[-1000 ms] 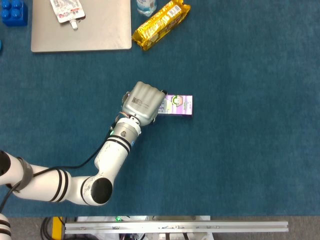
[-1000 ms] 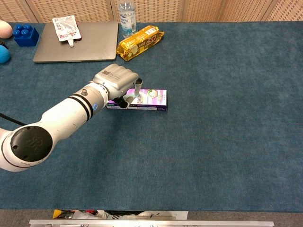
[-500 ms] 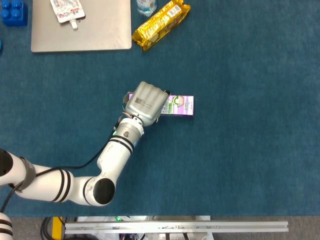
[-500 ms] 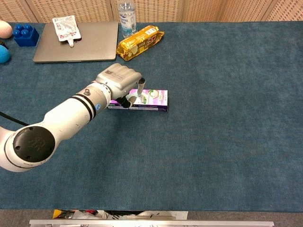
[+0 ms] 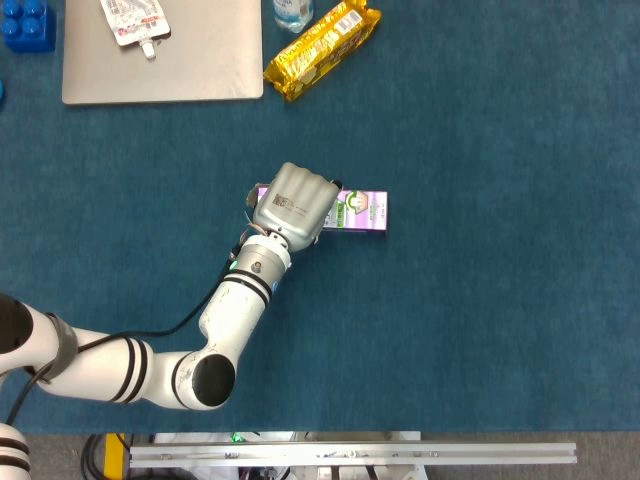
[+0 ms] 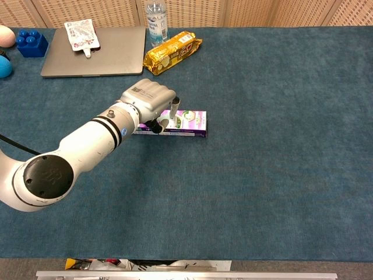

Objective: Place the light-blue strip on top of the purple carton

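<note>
The purple carton lies flat in the middle of the blue table, also seen in the chest view. My left hand hangs over its left half, fingers curled down, and hides that end. In the chest view the left hand pinches a pale light-blue strip just above the carton's top face; only a sliver of the strip shows under the fingers. Whether the strip touches the carton I cannot tell. My right hand is in neither view.
A grey laptop with a white pouch on it lies at the back left. Beside it are a yellow biscuit pack, a water bottle and a blue block.
My left hand has barely moved and is still over the carton's left half. The carton has stayed in place.
</note>
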